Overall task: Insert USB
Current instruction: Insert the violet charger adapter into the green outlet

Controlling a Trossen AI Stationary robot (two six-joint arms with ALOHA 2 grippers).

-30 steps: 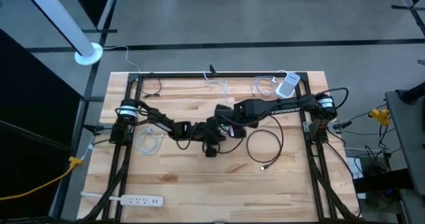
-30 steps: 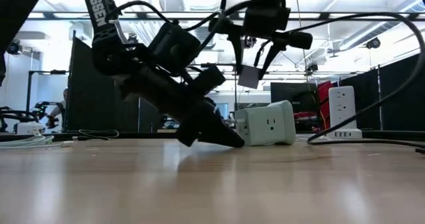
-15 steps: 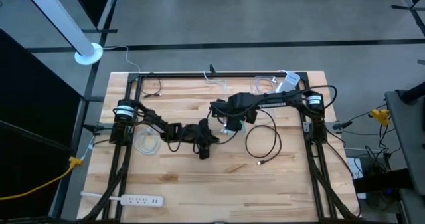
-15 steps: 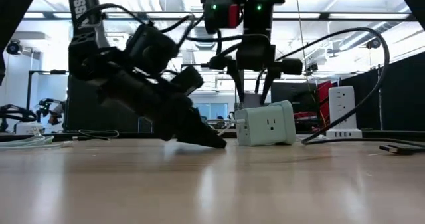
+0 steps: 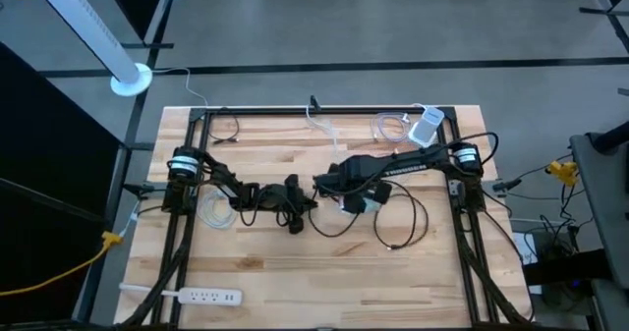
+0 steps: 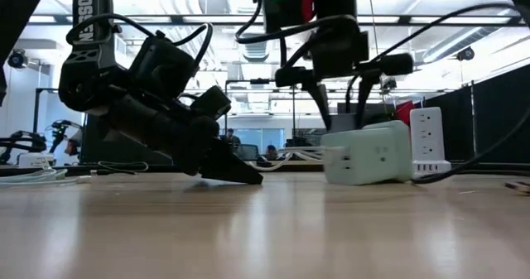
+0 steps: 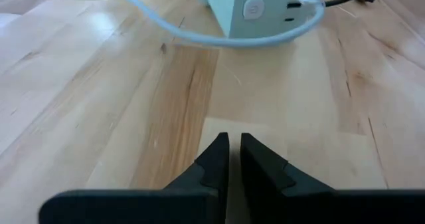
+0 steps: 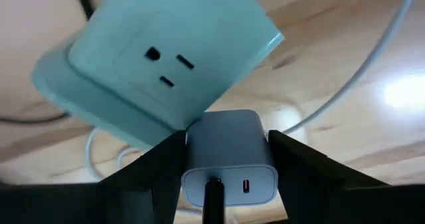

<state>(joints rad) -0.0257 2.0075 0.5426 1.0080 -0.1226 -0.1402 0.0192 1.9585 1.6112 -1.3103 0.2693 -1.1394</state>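
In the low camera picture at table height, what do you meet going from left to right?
Left gripper, tips shut on the table → pale green outlet cube → white power strip standing behind it.

Bench (image 7: 119, 104): pale butcher-block wood in joined strips, smooth, with a soft satin sheen and visible grain. Outlet cube (image 8: 159, 58): pale green-white plastic, smooth, slightly glossy. Small charger block (image 8: 229, 154): light grey plastic, smooth, rounded edges. Cable (image 7: 219, 39): white, glossy plastic sheath. Left claw (image 7: 234, 159) fingers (image 7: 212, 164): matt black plastic. Right claw (image 8: 229, 164) fingers (image 8: 156, 167): the same matt black finish.
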